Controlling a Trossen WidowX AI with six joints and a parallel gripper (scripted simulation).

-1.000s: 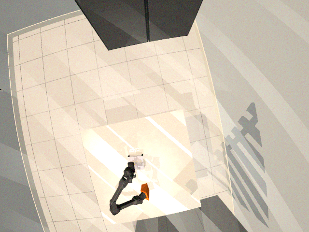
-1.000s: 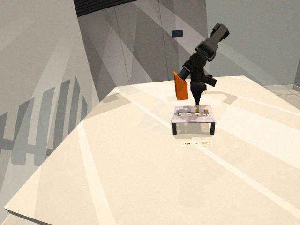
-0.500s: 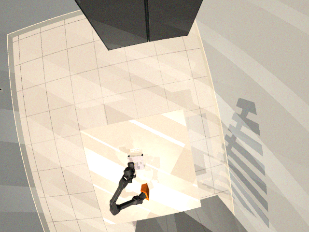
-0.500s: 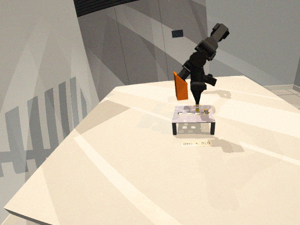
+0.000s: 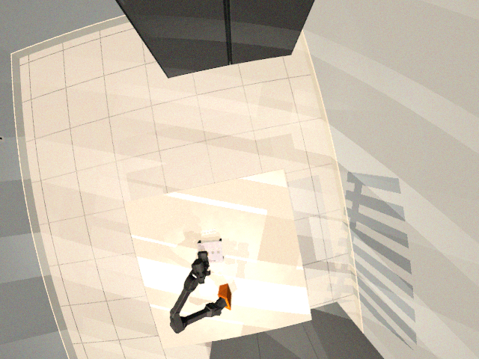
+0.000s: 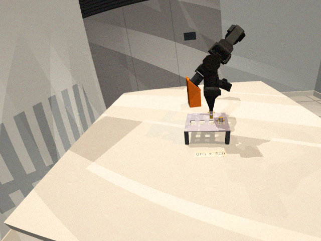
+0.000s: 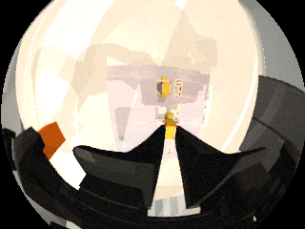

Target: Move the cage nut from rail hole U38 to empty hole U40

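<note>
From the top, the tool [image 5: 203, 256] [image 6: 211, 110] [image 7: 170, 128] is over one side of the rail [image 5: 210, 245] [image 6: 207, 127] [image 7: 131, 95], and two holes show past it, on the side nearer the orange block [image 5: 224, 292] [image 6: 193, 96] [image 7: 51, 138]. I can't see either nut there. From outside, the tool is pinching the nut [image 6: 211, 114] [image 7: 170, 132], which looks to be out of its hole and up above the rail. The other nut [image 6: 220, 119] is just beside it, sitting in the end hole. I'll tell places from that other nut. The U40 hole [image 6: 192, 121] is at the far end of the row from it, so the next move should go straight away from the other nut, past one hole. In the wrist view, the held nut is between the two tips, near the other nut, and a bare hole shows between them, a bit to one side. If the tool went the wrong way, it could bump the other nut. U40 is hidden here.
</note>
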